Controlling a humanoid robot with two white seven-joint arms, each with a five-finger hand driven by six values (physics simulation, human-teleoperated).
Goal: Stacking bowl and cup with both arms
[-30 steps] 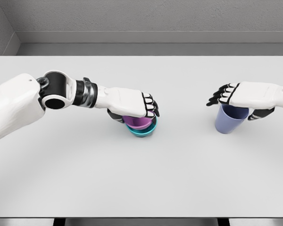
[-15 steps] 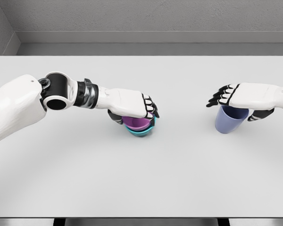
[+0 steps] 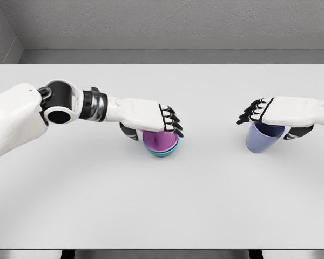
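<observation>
Your right hand [image 3: 278,110] hovers open over blue cup [image 3: 262,137], well right of bowl stack [image 3: 161,144]. Left hand [image 3: 151,116] covers stack; grip unclear.

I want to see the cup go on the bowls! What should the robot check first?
1. Purple bowl nested in teal bowl: ok.
2. Left hand clear of the bowls: not ok, it covers them.
3. Right hand over the cup: ok.
4. Fingers firmly gripping the cup: not ok, they are open.
5. Cup upright: ok.
6. Table between cup and bowls free: ok.
</observation>
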